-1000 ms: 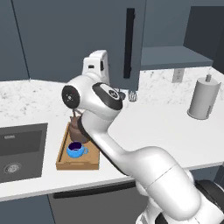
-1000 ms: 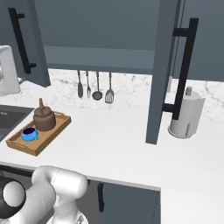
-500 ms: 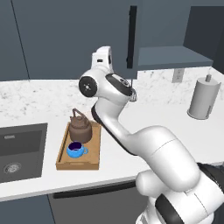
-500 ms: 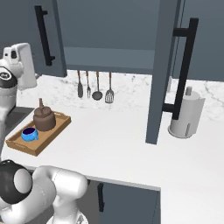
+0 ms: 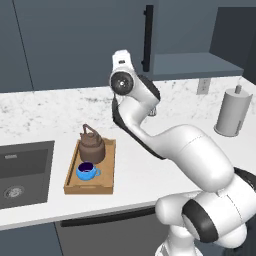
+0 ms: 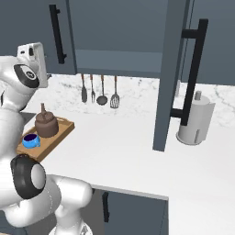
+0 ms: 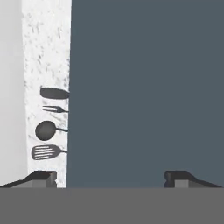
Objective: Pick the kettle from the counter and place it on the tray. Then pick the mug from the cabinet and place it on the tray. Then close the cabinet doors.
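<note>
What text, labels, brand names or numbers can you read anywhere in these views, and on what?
None: no readable text in any view.
The kettle, mug and tray are plain.
The cabinet doors carry only black bar handles.
The paper towel roll and the hanging utensils are unmarked.
The wall outlet is too small to show any marking.

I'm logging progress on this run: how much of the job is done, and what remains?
Done: the kettle and the mug both sit on the tray. In hand: the open gripper is raised and faces a cabinet door up close. Left: only the right cabinet door is open; it juts out over the counter, so it needs closing.
</note>
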{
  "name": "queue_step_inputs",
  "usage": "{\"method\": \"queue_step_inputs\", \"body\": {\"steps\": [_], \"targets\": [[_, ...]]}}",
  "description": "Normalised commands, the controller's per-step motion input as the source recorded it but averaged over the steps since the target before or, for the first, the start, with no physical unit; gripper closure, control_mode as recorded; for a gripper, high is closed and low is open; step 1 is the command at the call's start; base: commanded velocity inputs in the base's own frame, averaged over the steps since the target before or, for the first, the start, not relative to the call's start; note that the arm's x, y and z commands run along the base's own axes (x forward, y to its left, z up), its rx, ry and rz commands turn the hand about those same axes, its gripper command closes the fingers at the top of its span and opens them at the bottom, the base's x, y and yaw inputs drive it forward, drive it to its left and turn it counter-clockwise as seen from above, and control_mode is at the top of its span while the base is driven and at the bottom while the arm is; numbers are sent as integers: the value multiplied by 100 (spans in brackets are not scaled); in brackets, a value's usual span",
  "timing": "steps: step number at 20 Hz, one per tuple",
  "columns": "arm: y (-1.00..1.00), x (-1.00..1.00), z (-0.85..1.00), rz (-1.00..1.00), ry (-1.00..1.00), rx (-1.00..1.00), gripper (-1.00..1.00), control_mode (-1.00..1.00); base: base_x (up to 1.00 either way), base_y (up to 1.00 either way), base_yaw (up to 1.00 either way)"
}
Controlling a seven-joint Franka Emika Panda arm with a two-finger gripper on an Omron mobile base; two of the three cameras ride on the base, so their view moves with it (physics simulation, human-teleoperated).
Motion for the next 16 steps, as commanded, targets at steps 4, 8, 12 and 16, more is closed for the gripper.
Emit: {"method": "queue_step_inputs", "body": {"steps": [4,8,12,16], "targets": [[0,44,-18,20,24,0,-100,-100,0,0,0],[0,27,-32,20,25,-4,-100,-100,0,0,0],[8,-32,-33,22,4,-6,-100,-100,0,0,0],[10,-62,-30,18,0,-8,-100,-100,0,0,0]]}}
